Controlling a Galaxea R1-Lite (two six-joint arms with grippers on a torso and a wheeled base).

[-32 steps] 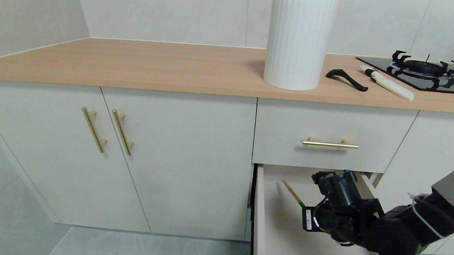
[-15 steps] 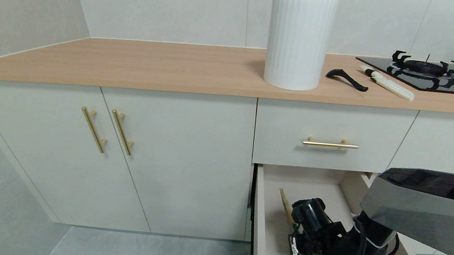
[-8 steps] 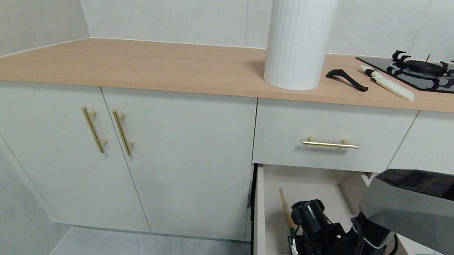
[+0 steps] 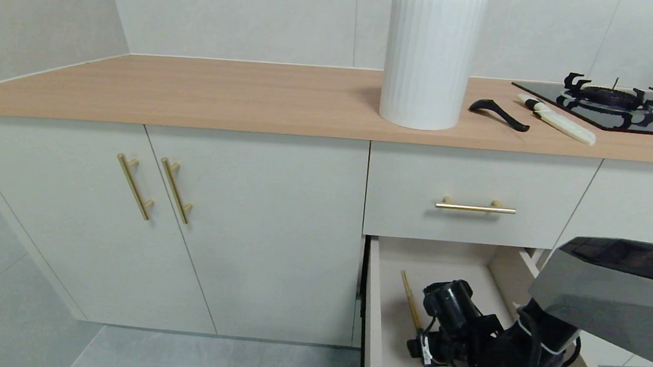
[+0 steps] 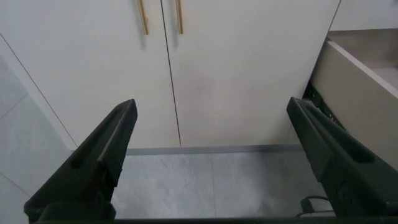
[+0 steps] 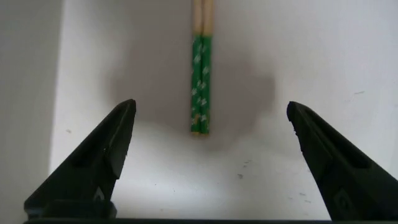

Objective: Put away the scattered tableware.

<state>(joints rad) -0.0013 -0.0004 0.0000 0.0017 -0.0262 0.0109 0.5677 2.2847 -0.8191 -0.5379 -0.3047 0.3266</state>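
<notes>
The chopsticks (image 6: 200,74) lie in the open drawer (image 4: 378,306) — the right gripper (image 6: 209,109) hangs just above them, jaws apart. The left gripper (image 5: 211,109) sits beside the drawer — jaws apart too.

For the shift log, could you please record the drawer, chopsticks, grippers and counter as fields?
drawer: lower one, pulled open
chopsticks: lying in the drawer, near its left wall, ungripped
right gripper: open, in the drawer over the chopsticks' green ends
left gripper: open, empty, facing the cabinet doors
counter: white canister, black tool, knife beside the stove
</notes>
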